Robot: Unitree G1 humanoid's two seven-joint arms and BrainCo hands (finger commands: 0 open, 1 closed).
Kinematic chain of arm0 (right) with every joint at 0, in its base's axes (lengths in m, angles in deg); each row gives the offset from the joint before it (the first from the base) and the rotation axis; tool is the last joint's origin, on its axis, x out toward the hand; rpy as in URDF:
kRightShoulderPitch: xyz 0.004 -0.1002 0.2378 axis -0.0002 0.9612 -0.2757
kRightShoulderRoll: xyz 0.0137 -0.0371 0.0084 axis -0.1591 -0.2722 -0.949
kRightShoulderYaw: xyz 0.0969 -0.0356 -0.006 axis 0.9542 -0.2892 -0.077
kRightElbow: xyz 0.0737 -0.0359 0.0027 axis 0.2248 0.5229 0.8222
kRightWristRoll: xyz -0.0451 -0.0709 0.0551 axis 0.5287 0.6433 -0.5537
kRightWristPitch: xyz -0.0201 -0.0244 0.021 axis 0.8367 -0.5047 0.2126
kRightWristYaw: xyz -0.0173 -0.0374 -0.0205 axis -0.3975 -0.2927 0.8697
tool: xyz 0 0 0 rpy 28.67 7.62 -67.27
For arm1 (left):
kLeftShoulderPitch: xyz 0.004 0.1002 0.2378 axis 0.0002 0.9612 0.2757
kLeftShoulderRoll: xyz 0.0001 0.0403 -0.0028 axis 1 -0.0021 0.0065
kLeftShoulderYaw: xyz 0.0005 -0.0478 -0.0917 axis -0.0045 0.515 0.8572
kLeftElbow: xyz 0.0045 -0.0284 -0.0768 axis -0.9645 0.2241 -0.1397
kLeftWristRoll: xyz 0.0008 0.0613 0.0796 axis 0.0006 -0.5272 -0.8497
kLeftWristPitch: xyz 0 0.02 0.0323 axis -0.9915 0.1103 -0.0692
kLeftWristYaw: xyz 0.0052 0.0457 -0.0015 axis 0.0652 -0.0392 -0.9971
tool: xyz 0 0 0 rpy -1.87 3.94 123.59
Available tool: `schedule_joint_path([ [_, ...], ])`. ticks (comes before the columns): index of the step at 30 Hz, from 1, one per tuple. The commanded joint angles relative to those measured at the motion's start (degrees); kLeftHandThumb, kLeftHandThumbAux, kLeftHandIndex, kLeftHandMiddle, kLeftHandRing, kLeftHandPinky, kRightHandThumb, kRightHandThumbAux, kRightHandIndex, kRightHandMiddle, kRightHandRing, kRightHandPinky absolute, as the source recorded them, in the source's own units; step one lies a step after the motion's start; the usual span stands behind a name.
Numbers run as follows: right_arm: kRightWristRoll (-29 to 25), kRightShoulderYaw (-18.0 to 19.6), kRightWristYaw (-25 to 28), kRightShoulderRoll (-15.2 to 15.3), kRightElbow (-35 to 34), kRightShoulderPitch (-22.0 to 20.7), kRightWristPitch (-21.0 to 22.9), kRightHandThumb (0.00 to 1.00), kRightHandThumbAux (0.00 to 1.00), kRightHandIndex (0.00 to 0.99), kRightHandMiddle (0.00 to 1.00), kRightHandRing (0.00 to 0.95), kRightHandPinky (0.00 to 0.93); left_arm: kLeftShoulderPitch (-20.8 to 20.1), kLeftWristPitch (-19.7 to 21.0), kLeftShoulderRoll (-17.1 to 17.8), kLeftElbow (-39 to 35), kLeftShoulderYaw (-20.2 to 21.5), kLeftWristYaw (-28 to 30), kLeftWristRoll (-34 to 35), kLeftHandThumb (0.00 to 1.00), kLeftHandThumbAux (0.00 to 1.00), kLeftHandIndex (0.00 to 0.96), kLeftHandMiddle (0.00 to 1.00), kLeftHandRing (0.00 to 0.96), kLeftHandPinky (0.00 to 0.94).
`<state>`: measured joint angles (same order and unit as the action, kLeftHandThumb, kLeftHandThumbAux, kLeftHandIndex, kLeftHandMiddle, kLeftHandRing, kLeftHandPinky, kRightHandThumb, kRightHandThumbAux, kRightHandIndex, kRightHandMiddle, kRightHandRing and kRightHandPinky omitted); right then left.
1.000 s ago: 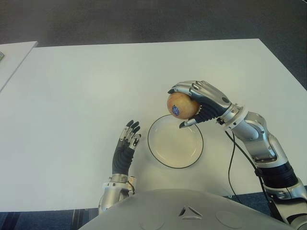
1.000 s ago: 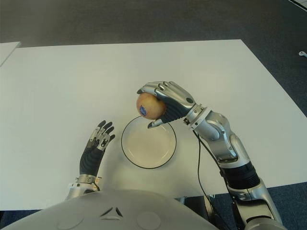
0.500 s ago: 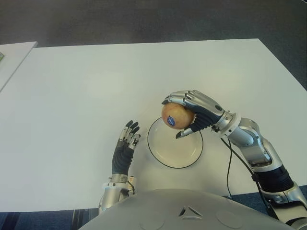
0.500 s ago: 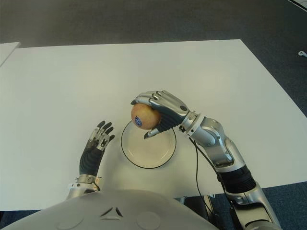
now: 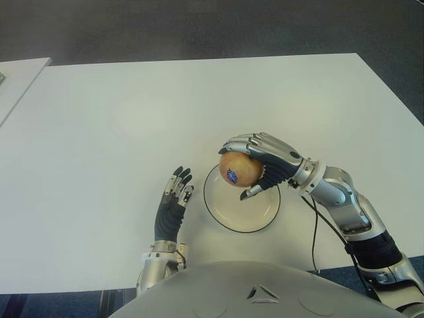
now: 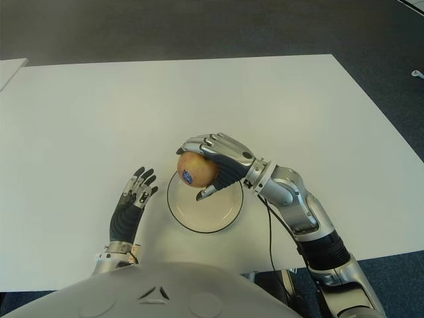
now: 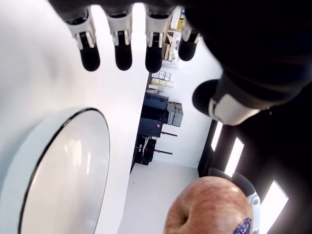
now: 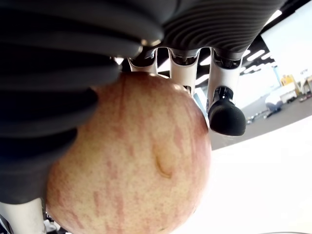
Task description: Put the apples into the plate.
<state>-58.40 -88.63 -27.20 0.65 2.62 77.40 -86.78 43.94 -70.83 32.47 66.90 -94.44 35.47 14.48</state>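
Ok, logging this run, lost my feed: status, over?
Right robot hand shut on apple, held above the plate's far rim. Left robot hand open, idle left of plate. Plate holds nothing yet. Nothing in the way.

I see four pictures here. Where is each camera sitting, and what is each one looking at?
Left eye: on the head, looking down at the table; shows both arms, the right hand holding the apple over the plate, and the open left hand beside the plate.
Right eye: same scene from slightly to the side.
Left wrist: by the left hand, fingertips showing; plate and apple beyond.
Right wrist: by the right hand, close on the apple.
All four show the apple.
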Motion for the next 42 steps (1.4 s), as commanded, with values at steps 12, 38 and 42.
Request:
schedule_joint_path([
  [12,6.65,-2.67,-4.58,-0.04,7.97,0.92,-8.35,0.721,0.713,0.441,0.834,0.816,0.792,-1.34,0.96,-2.78,-0.73,-2.32,-0.62,-0.86,0.246,0.543,0.062,0.098,0.089,0.129],
  [38,12.51,-4.08,-3.61,2.23,7.71,1.29,-12.04,0.714,0.715,0.441,0.866,0.827,0.827,-0.64,3.40,-2.36,-3.44,-2.90,-1.01,-1.13,0.263,0.547,0.058,0.084,0.079,0.114],
  [42,12.62,-4.67,-2.68,2.90,7.64,1.27,-12.29,0.714,0.716,0.441,0.865,0.825,0.824,-0.51,3.52,-2.50,-3.57,-2.94,-1.11,-1.02,0.263,0.552,0.059,0.086,0.079,0.115],
])
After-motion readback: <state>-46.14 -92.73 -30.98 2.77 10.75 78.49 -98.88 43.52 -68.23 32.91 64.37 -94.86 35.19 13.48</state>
